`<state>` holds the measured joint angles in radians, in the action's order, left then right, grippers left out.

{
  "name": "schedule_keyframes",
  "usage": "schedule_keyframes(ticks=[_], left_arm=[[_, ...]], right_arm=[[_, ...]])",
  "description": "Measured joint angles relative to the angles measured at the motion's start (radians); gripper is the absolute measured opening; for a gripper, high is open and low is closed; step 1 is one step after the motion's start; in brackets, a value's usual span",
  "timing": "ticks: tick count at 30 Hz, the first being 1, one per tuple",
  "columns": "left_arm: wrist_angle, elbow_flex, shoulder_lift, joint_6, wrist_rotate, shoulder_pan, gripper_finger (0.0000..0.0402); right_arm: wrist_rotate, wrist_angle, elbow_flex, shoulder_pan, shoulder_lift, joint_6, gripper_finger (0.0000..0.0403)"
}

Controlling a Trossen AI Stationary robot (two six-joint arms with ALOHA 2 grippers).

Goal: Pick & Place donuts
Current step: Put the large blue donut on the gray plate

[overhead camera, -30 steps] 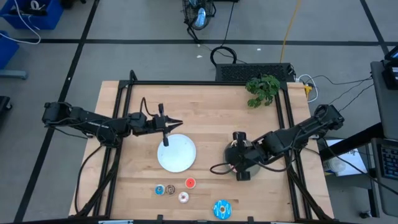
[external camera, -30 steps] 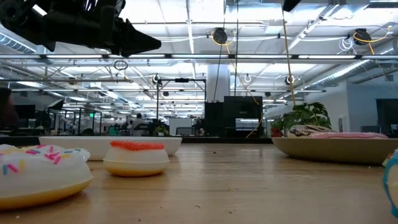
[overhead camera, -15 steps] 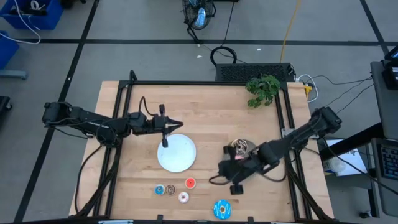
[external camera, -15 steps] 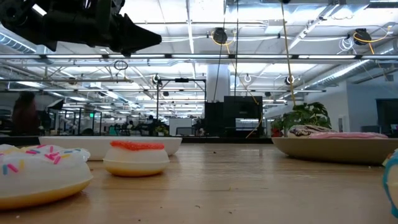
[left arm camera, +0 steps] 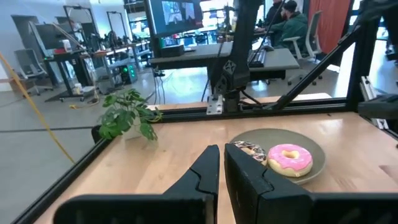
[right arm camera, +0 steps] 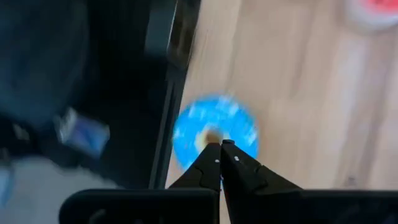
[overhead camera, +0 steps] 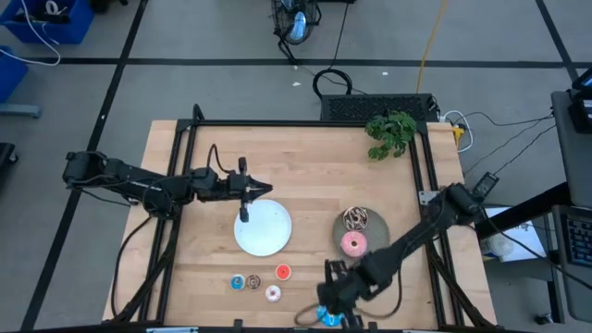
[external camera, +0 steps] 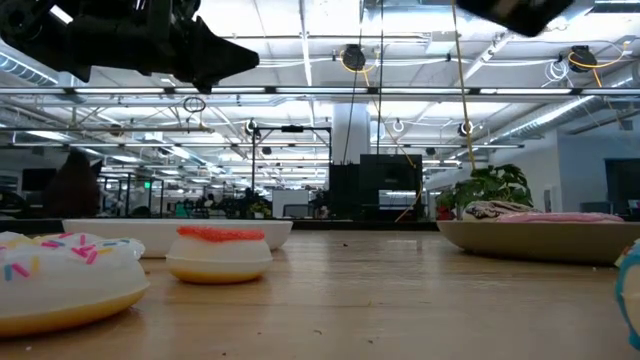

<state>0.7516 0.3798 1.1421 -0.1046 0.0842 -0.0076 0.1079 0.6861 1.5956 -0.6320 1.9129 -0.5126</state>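
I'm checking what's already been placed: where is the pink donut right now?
In the high view, the pink donut lies on the grey plate at the table's right-centre, just in front of the brown-and-white speckled donut, right of the white plate.

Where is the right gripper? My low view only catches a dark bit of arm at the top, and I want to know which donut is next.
Observer: The right gripper is at the table edge nearest your camera, directly over the large blue donut.
Operator: Is it gripping it?
Observer: No, its fingers are shut together above the donut's hole, holding nothing.
Operator: And the left one?
Observer: The left gripper hangs shut by the far rim of the white plate, holding nothing.
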Motion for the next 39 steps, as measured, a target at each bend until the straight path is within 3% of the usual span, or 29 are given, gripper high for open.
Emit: schedule_keyframes(ticks=[2, 7, 18, 22, 31, 39], left_arm=[[0.001, 0.0, 0.0, -0.015, 0.003, 0.0, 0.0033], [0.007, 0.0, 0.0, -0.025, 0.013, 0.0, 0.0033], [0.009, 0.0, 0.0, -0.023, 0.021, 0.001, 0.0033], [0.004, 0.0, 0.0, -0.025, 0.021, 0.001, 0.0033], [0.002, 0.0, 0.0, -0.043, 0.022, 0.001, 0.0033], [0.0, 0.0, 0.0, -0.046, 0.021, 0.0, 0.0033]], right_arm=[[-0.004, 0.081, 0.059, -0.02, 0.036, 0.022, 0.0], [-0.059, 0.096, 0.133, -0.038, 0.095, 0.094, 0.0], [-0.084, 0.095, 0.136, -0.005, 0.097, 0.04, 0.0012], [-0.084, 0.096, 0.133, -0.004, 0.097, 0.034, 0.0061], [-0.149, 0.093, 0.133, -0.037, 0.111, 0.092, 0.0213], [-0.164, 0.086, 0.132, -0.05, 0.17, 0.069, 0.0282]])
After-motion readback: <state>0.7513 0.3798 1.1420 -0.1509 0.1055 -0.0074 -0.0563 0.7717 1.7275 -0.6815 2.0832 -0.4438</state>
